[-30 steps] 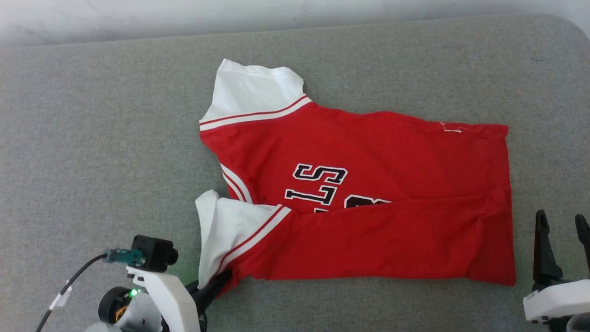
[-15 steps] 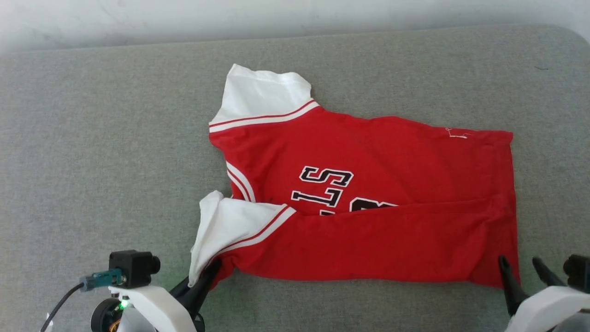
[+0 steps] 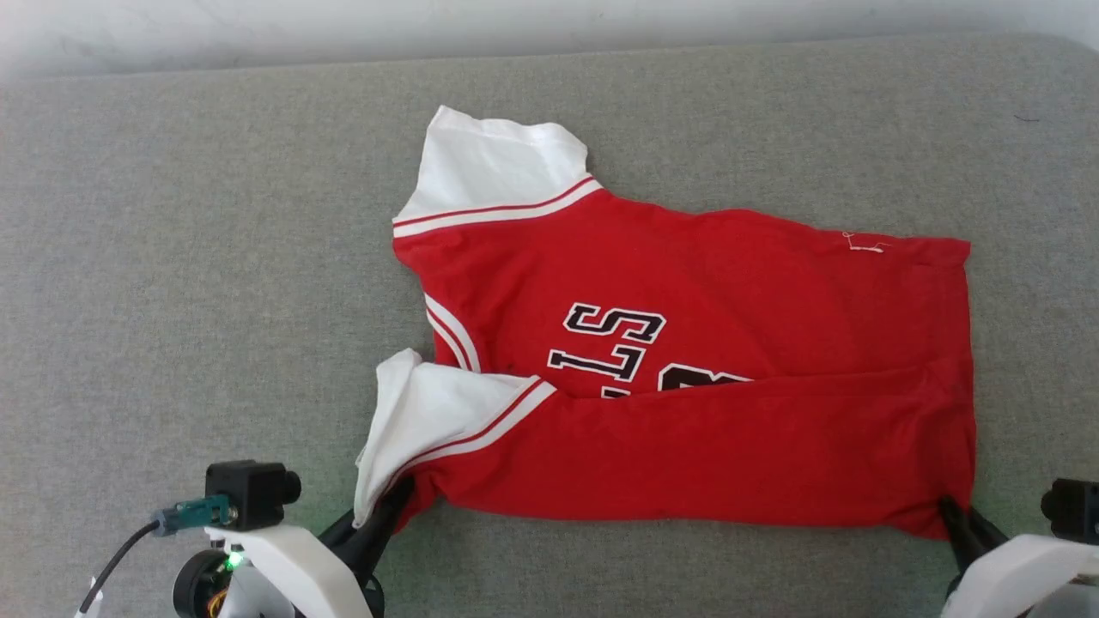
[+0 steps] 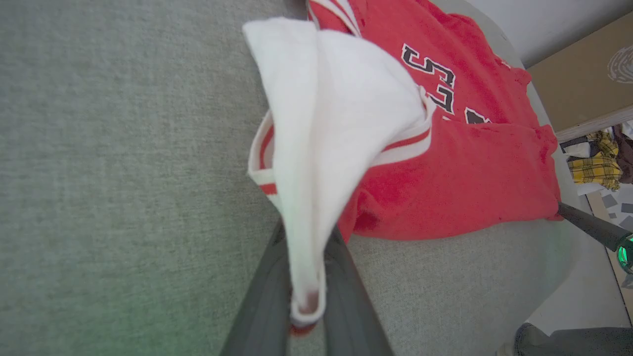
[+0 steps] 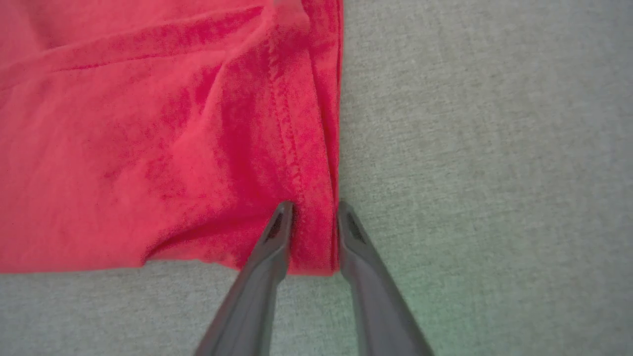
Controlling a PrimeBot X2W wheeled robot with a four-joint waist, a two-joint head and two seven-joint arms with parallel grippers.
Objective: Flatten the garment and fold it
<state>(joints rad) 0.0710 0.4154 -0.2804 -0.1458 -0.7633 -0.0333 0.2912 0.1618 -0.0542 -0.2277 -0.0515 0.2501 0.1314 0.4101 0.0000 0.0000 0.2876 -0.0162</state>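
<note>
Red jersey (image 3: 687, 343) lying sideways on the grey tabletop (image 3: 215, 257), with a gripper at each near corner.

The jersey is spread out with its collar end toward the robot's left and its hem toward the right. Its near long edge is folded up over the front, hiding part of the black-and-white lettering (image 3: 614, 339). One white sleeve (image 3: 498, 167) lies flat at the far side. The left gripper (image 3: 388, 508) has its fingers clamped on the bunched edge of the near white sleeve (image 4: 326, 148), which rises off the tabletop between them. The right gripper (image 5: 315, 207) is at the near hem corner. Its fingers stand slightly apart, one on top of the red cloth and one just off its edge, with the stitched hem between them. They are closing but not yet pinching it.
</note>
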